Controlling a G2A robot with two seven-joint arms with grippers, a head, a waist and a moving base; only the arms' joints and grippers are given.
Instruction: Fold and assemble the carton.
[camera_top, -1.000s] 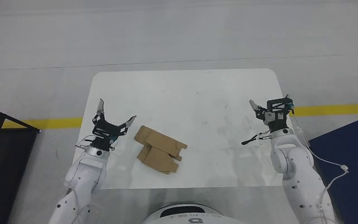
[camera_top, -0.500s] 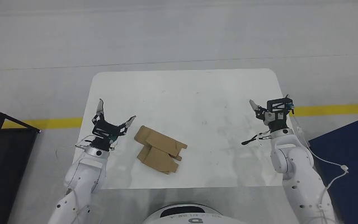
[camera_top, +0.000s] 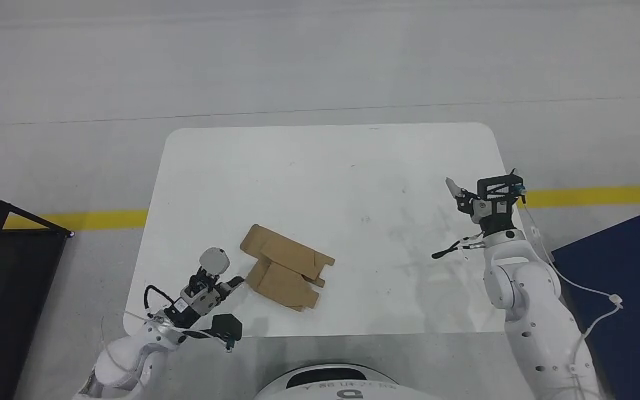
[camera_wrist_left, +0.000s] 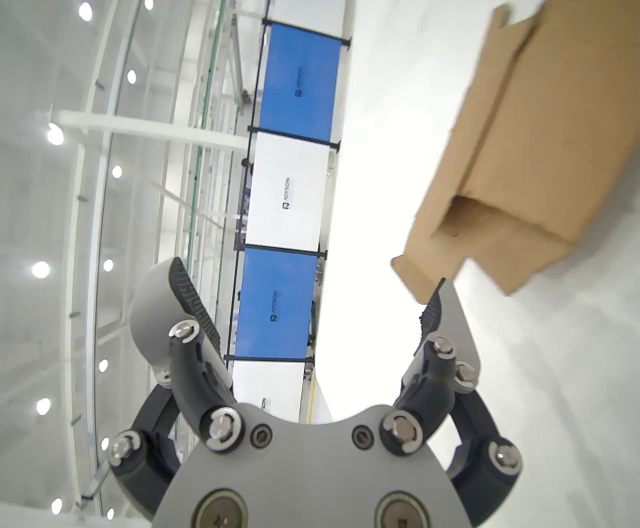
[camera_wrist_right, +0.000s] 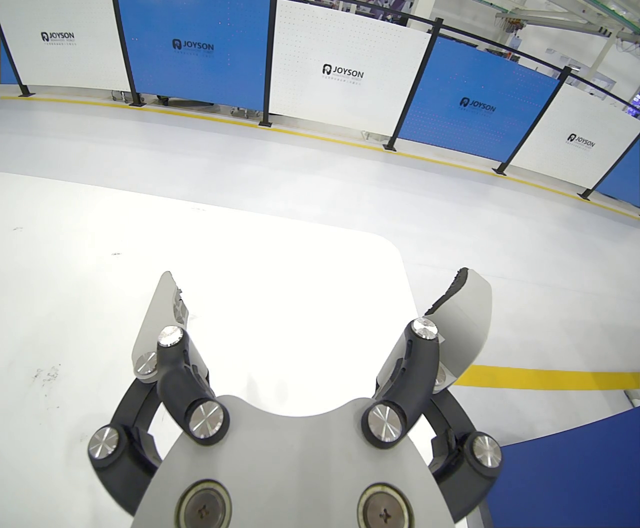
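Note:
A flattened brown cardboard carton (camera_top: 285, 268) lies on the white table (camera_top: 350, 170), left of centre and towards the front edge. My left gripper (camera_top: 222, 272) is low at the carton's left end, turned on its side and open. In the left wrist view the carton (camera_wrist_left: 525, 150) has an open end with a flap sticking out. One fingertip of the left gripper (camera_wrist_left: 307, 275) is right beside that flap's corner, with nothing between the fingers. My right gripper (camera_top: 446, 220) hangs open over the table's right side, far from the carton. It is empty in its own view too (camera_wrist_right: 316, 274).
The table's rounded right corner (camera_wrist_right: 385, 245) is just ahead of the right gripper. A yellow floor line (camera_top: 90, 218) runs past both sides of the table. A black frame (camera_top: 25, 250) stands off the left side and a blue panel (camera_top: 610, 250) off the right.
The left arm has drawn back towards the table's front edge and rolled its gripper sideways, now low beside the carton's left end. The right arm and the carton have not moved.

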